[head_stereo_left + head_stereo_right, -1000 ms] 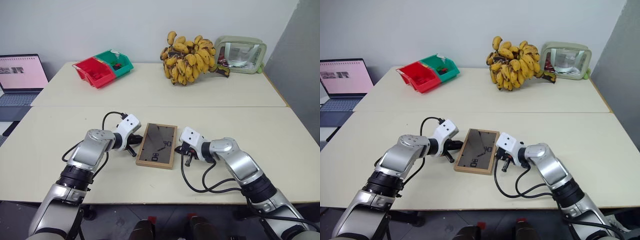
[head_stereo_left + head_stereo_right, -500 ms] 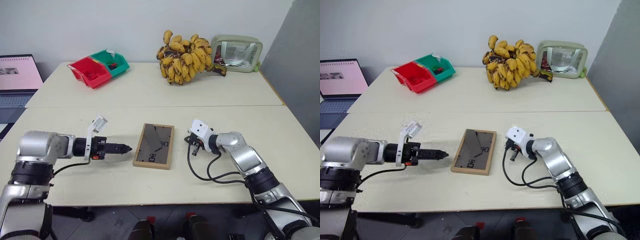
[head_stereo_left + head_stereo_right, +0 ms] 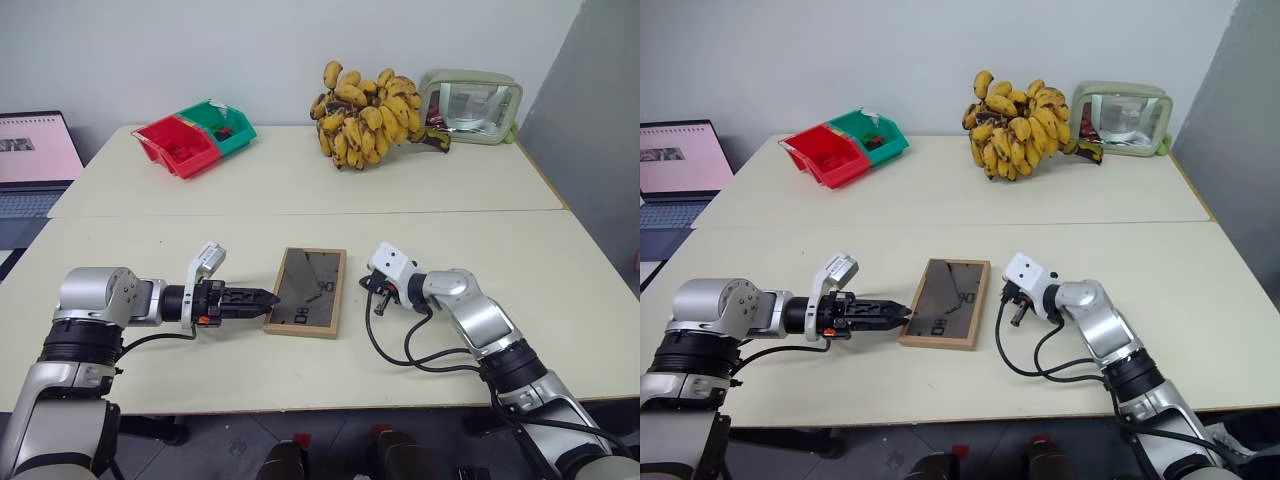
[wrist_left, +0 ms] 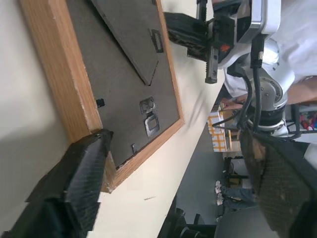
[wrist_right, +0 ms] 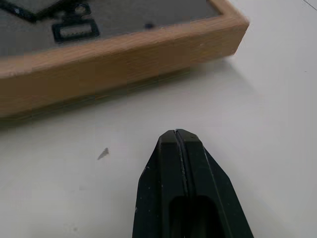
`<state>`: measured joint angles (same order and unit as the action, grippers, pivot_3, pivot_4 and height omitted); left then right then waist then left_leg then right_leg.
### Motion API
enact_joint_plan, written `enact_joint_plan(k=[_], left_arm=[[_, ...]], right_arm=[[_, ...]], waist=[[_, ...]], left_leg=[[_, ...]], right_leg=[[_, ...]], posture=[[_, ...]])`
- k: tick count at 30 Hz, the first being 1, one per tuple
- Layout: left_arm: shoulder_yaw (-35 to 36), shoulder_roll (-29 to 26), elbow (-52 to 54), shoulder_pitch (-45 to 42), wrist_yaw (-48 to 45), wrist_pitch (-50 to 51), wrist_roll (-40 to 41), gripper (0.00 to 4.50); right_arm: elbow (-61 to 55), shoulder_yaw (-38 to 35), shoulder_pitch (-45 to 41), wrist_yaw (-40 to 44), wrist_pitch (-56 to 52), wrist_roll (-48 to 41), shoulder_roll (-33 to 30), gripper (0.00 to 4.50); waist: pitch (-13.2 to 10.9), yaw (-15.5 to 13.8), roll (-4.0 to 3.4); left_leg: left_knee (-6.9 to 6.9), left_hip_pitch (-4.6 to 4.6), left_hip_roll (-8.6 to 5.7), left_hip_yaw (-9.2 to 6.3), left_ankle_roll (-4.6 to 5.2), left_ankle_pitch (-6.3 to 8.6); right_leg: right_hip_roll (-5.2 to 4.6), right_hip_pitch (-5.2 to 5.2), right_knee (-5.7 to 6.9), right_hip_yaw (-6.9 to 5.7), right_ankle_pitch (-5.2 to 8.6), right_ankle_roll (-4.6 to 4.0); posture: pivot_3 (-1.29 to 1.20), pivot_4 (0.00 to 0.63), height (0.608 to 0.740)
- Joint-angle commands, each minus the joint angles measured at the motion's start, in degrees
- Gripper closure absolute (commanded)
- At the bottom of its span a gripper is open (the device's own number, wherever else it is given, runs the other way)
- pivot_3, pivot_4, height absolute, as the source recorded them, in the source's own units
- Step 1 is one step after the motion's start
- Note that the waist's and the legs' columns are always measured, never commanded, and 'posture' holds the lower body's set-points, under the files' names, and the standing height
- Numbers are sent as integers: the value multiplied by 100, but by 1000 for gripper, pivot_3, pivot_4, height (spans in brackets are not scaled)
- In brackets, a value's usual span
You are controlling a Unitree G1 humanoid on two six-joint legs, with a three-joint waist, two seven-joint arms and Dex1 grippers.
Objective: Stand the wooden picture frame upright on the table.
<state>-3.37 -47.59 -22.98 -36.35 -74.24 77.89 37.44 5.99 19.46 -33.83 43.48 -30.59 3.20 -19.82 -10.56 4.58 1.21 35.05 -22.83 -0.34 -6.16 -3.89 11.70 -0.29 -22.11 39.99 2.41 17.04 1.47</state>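
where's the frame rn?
The frame lies flat, back up, on the near half of the table, between the left claw and the right claw.

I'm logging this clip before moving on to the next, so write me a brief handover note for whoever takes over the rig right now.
Left gripper: fingers open, tips at the left edge of the wooden picture frame, nothing held.
Right gripper: shut and empty, on the table just right of the frame, apart from it.
Frame: lying flat, back panel with stand flap facing up, near the table's front middle.
Done: both grippers brought alongside the frame.
Left: grip the frame, raise it, set it upright on its stand.
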Motion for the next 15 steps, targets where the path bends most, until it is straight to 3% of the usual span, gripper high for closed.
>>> enact_joint_plan(k=[1, 8, 15], left_arm=[[-339, 163, -479, 153, 286, -288, -417, 24], [-397, 600, -488, 138, 442, -312, -443, 24], [-384, 413, -645, 31, 360, -445, -563, 24]], right_arm=[[-353, 63, -1, -55, -119, -37, 138, 4500], [-359, 162, -16, -80, -189, 4, 260, 4500], [-346, 100, 20, -124, -178, -5, 139, 4500]], waist=[[6, -2, -9], [42, -157, -41], [43, -152, -41]], left_leg=[[0, 2, 0, 0, 0, 0], [1, 0, -8, 4, 1, 0], [3, -1, -11, 1, 1, 0]], right_leg=[[0, 2, 0, 0, 1, 1], [-31, 9, -3, 3, 4, 7], [-38, 10, -5, -3, 3, 7]], posture=[[0, 150, 740], [0, 150, 740], [0, 150, 740]])
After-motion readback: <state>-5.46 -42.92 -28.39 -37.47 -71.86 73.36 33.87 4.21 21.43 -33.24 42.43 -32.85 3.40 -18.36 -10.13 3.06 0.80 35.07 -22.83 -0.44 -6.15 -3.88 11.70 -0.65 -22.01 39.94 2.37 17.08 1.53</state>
